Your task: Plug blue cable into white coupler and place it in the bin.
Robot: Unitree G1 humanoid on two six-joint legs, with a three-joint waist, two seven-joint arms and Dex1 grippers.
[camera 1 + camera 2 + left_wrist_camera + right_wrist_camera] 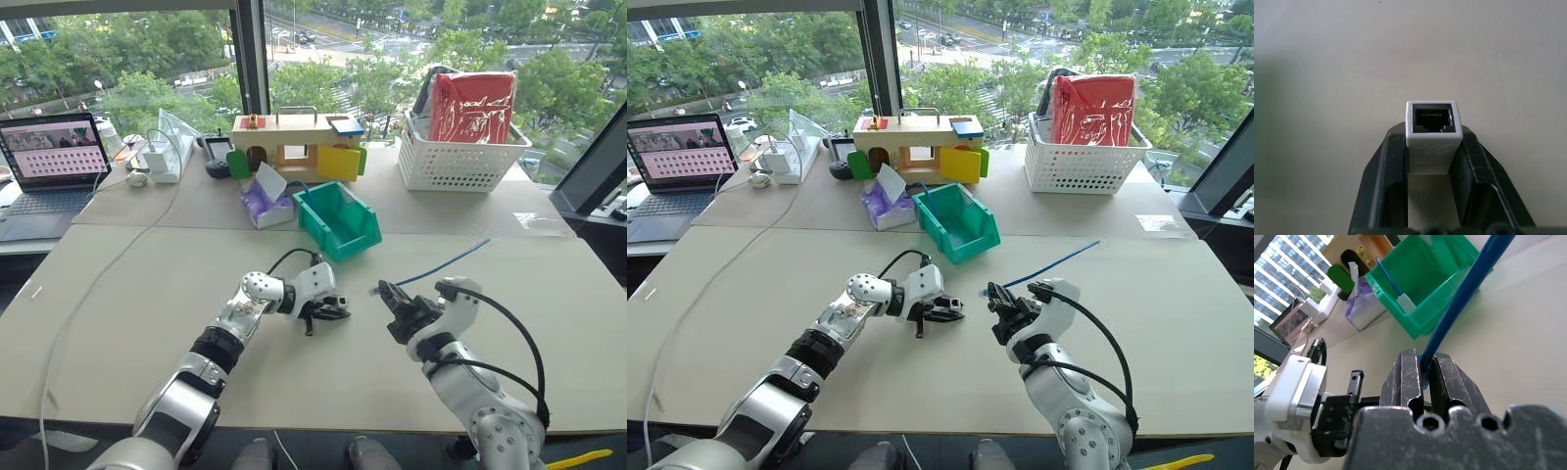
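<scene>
step: join plug to socket | left gripper (331, 311) pinches tiny white plastic coupler block (1432, 139), frame middle | right gripper (390, 294) clamps thin bright-blue cable (446, 262) | green plastic bin (338, 220) above middle | tip: line up, push straight

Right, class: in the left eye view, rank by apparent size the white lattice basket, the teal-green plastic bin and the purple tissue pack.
1. White lattice basket
2. Teal-green plastic bin
3. Purple tissue pack
The basket stands farther back, yet looks largest.
</scene>
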